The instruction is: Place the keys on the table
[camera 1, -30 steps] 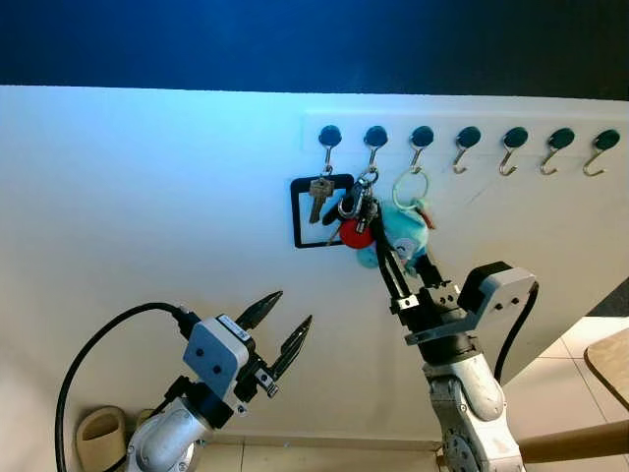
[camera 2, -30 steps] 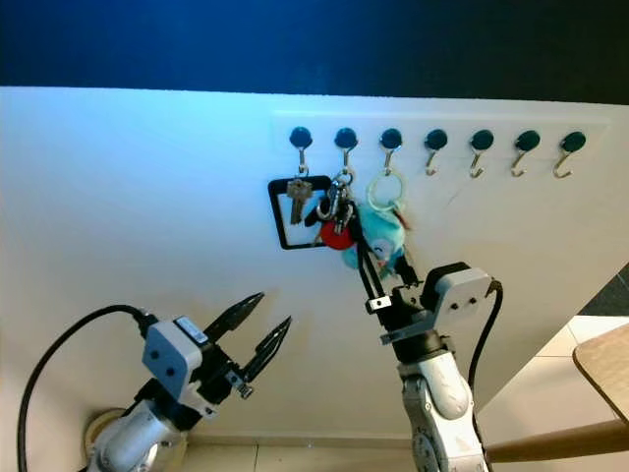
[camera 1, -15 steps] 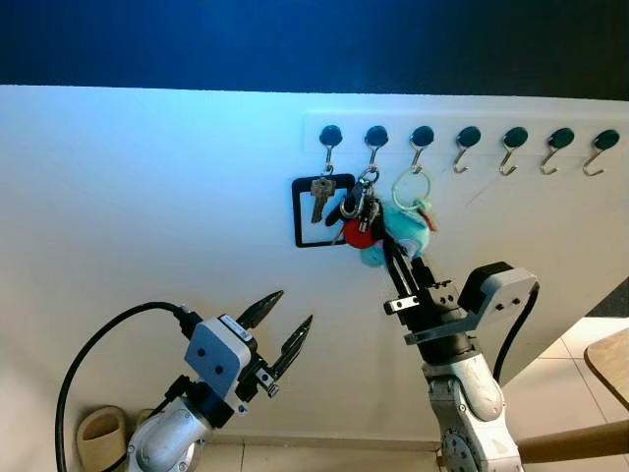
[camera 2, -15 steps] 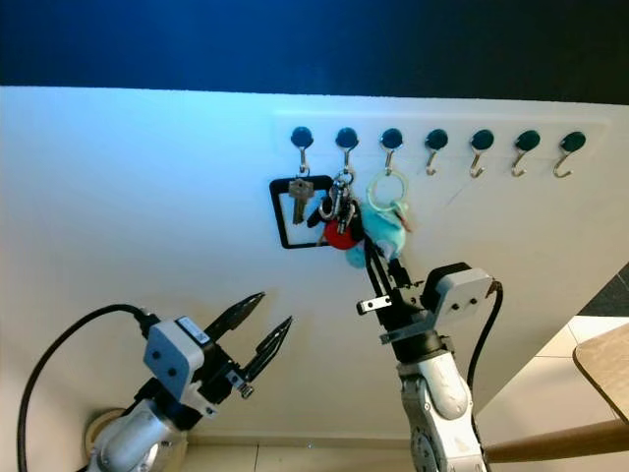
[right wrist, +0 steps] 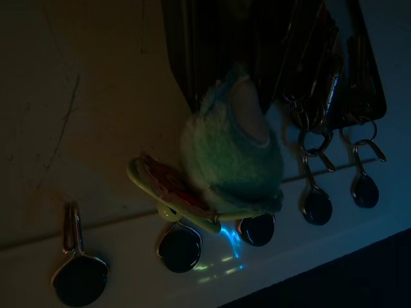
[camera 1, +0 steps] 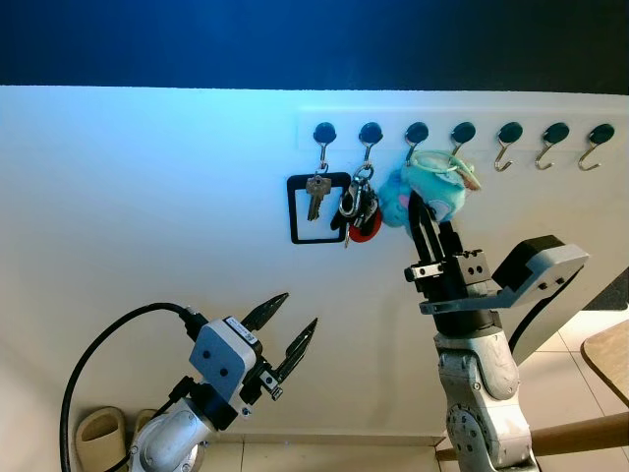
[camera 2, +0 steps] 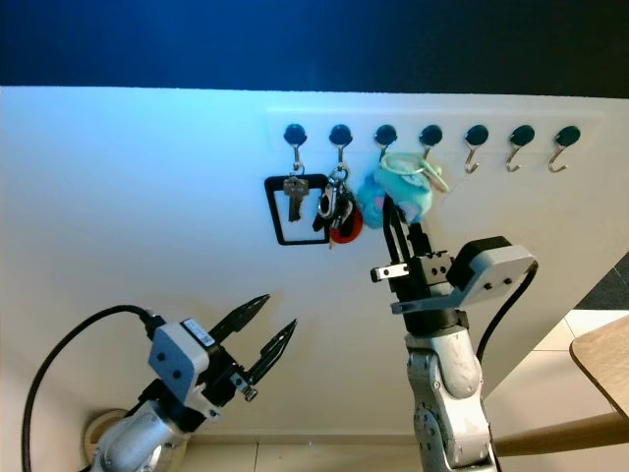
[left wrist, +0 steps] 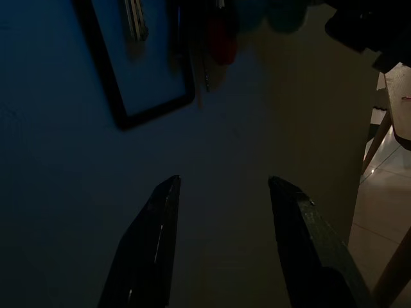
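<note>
Right end effector (camera 1: 425, 211) closed on teal plush keyring (camera 1: 433, 187), lifted at the hook rail (camera 1: 462, 131). Left end effector (camera 1: 285, 329) at 7 o'clock, half open, empty.

Hook rail (camera 1: 462, 131) on wall; keys (camera 1: 356, 205) hang left of plush keychain (camera 1: 432, 190); frame (camera 1: 316, 207) leftmost.

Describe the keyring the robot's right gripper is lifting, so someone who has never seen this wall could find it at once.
On the white wall, find the row of hooks. Around the third and fourth hooks from its left end, the right gripper holds up a fluffy turquoise keyring. Unlike the metal keys and red-tagged bunch beside it, it is a plush toy on a pale green ring.
</note>
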{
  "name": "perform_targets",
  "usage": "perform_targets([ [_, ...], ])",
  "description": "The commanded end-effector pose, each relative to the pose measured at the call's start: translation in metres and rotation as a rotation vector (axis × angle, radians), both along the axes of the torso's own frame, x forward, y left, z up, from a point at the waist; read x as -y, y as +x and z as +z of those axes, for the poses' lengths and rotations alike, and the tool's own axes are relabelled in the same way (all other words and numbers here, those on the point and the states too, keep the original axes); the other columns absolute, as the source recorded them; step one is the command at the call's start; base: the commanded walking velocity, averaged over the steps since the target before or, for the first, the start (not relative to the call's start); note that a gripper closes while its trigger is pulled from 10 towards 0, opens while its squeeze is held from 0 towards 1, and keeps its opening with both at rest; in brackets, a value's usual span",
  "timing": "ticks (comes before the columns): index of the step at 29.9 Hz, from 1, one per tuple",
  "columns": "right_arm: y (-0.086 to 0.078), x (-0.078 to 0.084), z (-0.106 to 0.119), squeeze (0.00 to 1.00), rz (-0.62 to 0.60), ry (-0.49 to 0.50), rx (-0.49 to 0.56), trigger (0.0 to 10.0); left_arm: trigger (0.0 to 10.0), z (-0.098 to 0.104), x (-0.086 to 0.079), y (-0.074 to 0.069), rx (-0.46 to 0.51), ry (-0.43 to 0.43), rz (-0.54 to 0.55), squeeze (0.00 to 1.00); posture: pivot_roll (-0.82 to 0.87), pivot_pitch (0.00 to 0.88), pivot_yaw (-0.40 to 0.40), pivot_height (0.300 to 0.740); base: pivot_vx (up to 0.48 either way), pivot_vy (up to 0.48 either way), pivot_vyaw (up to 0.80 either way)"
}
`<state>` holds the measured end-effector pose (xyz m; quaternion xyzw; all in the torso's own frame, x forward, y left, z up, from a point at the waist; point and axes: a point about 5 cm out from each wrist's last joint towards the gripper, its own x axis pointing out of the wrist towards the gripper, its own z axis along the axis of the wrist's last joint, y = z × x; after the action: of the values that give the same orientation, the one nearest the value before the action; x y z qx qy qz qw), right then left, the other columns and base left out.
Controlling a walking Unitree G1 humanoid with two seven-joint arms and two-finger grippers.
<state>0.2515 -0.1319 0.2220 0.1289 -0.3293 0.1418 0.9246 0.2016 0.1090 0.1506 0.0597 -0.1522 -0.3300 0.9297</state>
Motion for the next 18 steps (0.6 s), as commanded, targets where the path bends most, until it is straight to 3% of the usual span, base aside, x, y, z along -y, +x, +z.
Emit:
perform_targets([
  [1, -0.006, -0.003, 0.014, 0.0, 0.014, 0.021, 0.054, 0.0, 10.0, 0.001, 0.001, -0.003, 0.009, 0.018, -0.016, 0.0, 0.05, 0.082, -0.009, 0.74, 0.0, 0.0, 0.0],
  [18, -0.015, -0.018, 0.04, 0.0, 0.075, -0.011, 0.158, 0.0, 10.0, 0.003, 0.003, -0.004, 0.018, 0.019, -0.02, 0.0, 0.05, 0.096, -0.008, 0.74, 0.0, 0.0, 0.0],
])
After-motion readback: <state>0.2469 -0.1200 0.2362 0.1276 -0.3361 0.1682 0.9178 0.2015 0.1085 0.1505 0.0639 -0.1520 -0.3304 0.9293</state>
